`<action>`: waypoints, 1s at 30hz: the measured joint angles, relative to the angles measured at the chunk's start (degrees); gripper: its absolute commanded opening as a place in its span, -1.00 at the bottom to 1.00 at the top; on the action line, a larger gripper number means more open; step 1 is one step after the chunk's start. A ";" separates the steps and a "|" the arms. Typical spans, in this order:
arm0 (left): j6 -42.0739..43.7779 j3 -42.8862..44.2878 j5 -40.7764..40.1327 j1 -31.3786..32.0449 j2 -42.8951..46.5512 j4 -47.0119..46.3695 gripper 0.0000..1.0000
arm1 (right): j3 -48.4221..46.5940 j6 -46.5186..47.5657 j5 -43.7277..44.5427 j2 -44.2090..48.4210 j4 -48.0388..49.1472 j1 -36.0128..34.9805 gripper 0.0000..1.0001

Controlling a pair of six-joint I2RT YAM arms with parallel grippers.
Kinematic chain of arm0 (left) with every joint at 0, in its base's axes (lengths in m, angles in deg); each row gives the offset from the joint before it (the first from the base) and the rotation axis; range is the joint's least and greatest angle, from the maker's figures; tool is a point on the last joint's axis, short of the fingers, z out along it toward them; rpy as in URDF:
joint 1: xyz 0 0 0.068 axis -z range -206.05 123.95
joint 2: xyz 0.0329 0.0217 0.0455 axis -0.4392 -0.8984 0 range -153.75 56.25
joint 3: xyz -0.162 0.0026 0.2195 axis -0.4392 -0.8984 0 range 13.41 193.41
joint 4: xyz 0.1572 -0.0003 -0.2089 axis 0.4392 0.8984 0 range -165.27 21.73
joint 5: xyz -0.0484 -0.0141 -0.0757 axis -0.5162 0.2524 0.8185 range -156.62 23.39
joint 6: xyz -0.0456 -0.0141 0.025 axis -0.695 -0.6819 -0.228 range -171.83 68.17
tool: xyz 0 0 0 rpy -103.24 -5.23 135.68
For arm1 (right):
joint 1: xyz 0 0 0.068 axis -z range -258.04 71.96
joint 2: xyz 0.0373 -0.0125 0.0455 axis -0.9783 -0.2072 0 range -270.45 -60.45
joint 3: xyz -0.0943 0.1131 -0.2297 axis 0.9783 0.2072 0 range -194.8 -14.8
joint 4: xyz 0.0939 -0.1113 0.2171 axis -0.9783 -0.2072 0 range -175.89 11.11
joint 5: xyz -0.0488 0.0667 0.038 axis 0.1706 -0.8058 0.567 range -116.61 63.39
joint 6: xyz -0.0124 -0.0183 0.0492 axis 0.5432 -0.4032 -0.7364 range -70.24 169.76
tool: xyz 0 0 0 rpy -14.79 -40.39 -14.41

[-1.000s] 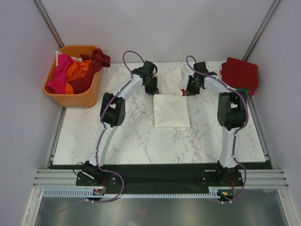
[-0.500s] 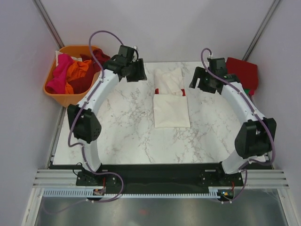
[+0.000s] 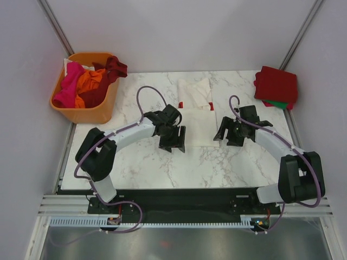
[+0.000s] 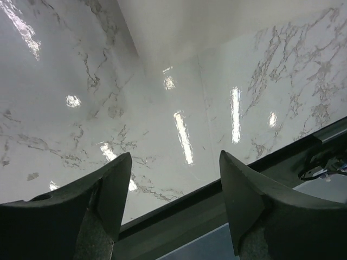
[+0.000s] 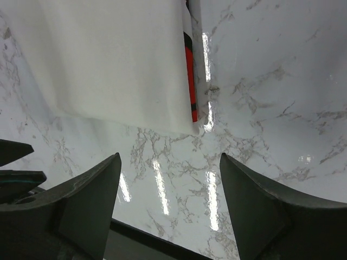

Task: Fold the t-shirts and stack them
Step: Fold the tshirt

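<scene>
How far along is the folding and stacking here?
Done: a folded red shirt lies over a green one at the far right. In hand: the white shirt lies partly folded mid-table; left gripper and right gripper, both open, flank its near end. Left: stacking it, then the pink, orange and dark red shirts in the basket.

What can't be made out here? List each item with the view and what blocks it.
- Cream t-shirt, top view: its near left corner is covered by the left end effector.
- Red print, right wrist view: only a sliver shows at the fold's edge, so it is unreadable.
- Basket, top view: the tangled shirts hide each other, so the count is unclear.
- Red stack, top view: it covers all but an edge of a green one.
</scene>
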 measured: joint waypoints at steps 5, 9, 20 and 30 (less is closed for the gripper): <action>-3.37 -2.71 -0.07 0.55 -2.08 -5.42 0.43 | 1.84 -0.13 -0.70 0.50 3.21 0.02 0.63; -4.59 -3.43 -0.15 0.61 -3.32 -9.14 0.35 | 2.99 -0.15 -0.72 0.42 4.68 0.00 0.61; -4.76 -4.00 -4.81 0.68 -3.41 -13.55 0.09 | 3.74 -0.31 -1.29 -3.45 8.28 0.02 0.59; -5.40 -5.60 -7.98 0.66 -6.29 -16.68 0.03 | 4.00 -0.24 -1.73 -4.87 9.73 0.02 0.56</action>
